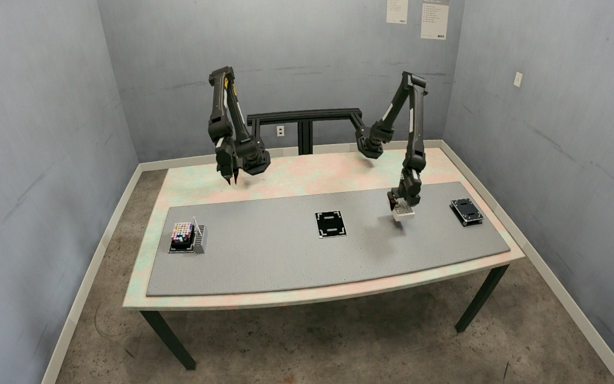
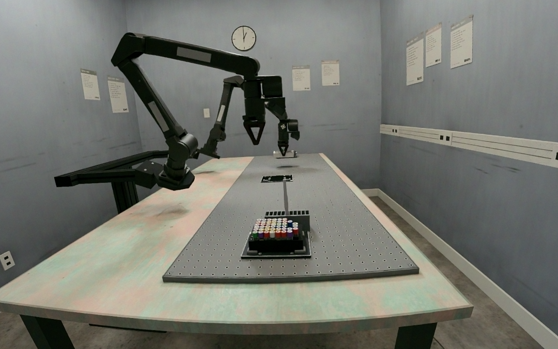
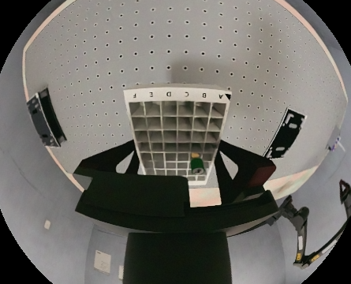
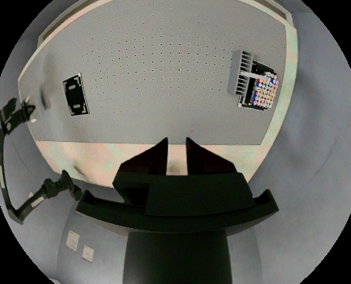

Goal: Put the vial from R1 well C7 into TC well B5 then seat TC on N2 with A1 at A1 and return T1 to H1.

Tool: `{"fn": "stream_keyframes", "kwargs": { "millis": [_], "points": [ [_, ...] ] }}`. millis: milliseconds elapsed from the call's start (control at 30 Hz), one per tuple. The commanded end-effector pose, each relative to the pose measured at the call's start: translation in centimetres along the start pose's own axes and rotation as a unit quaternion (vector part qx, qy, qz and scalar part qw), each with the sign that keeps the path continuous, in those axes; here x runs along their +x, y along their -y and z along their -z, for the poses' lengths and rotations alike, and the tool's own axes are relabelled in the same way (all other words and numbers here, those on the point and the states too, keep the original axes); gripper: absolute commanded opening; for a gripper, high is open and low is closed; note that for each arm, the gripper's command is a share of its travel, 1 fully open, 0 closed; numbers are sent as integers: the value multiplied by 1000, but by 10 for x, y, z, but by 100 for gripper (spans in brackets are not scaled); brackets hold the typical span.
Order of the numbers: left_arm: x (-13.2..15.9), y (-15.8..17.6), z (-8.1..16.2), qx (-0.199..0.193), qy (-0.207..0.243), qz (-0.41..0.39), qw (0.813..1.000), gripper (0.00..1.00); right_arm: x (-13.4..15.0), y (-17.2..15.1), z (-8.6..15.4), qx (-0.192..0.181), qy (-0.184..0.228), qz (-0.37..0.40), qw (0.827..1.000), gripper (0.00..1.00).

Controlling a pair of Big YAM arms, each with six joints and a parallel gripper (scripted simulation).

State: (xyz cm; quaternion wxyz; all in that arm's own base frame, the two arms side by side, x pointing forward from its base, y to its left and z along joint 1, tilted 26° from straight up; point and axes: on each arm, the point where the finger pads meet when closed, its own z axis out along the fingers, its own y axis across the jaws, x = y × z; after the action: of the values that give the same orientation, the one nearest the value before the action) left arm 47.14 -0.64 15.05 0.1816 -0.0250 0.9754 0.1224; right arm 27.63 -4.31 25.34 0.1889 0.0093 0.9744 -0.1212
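My left gripper [image 1: 402, 202] [image 2: 284, 153] [image 3: 177, 140] is shut on the white carrier TC [image 1: 403, 217] [image 2: 290, 154] [image 3: 177, 95], gripping its two sides and holding it above the pegboard between the middle nest and N2. One green-capped vial [image 3: 197, 165] stands in TC in column B, seemingly row 5; whether it touches the floor is hidden. Nest N2 [image 1: 466, 210] [image 3: 39, 118] stands raised and empty. My right gripper [image 1: 232, 182] [image 2: 255, 143] [image 4: 177, 141] is empty, slightly open, high above the table. Forceps T1 [image 1: 197, 226] [image 2: 286, 197] [image 4: 251, 75] lean in holder H1 [image 1: 201, 246] [image 2: 305, 221] [image 4: 236, 75].
Rack R1 [image 1: 182, 245] [image 2: 274, 245] sits in its nest beside H1, full of vials with coloured caps. A flat black nest [image 1: 330, 223] [image 2: 276, 178] [image 3: 287, 132] [image 4: 76, 95] lies empty mid-board. The right arm stays far from TC.
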Motion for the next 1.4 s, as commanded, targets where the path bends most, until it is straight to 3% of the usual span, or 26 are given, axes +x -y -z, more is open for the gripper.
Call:
{"fn": "stream_keyframes", "kwargs": {
  "millis": [0,333,1367],
  "points": [
    [-11,-14,19,3,26,1,1000,0,-10,4,12,3,16,-11,1000,24],
    [-18,-19,25,6,34,-8,999,0,-10,4,12,3,16,-11,1000,24],
    [-31,-80,32,-1,39,3,999,0,-10,4,12,3,16,-11,1000,24]
  ]
}}
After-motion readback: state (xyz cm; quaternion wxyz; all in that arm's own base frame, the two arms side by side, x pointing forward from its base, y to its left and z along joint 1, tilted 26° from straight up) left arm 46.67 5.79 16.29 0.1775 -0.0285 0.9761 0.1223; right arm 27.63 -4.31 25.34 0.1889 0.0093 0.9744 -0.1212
